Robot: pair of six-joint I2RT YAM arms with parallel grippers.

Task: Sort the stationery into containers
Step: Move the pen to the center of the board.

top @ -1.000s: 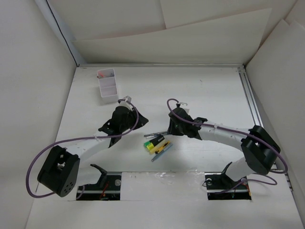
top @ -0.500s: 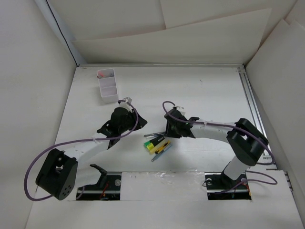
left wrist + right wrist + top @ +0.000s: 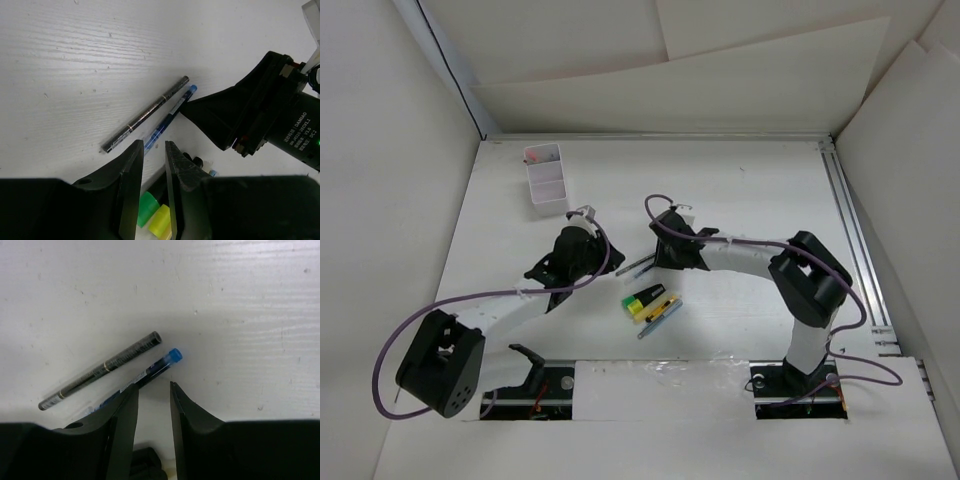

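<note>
White table, white enclosing walls

Your bench carries the divided box; well apart from it lie a grey pen, a blue pen and highlighters.

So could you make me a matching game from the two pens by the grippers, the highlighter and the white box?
A grey pen; B blue pen; C highlighter; D white box.
1 back left of the table; 2 partly hidden by the right gripper; 3 closest to the near edge; 4 alongside the blue pen, uncovered.
Pairs: A-4, B-2, C-3, D-1.
</note>
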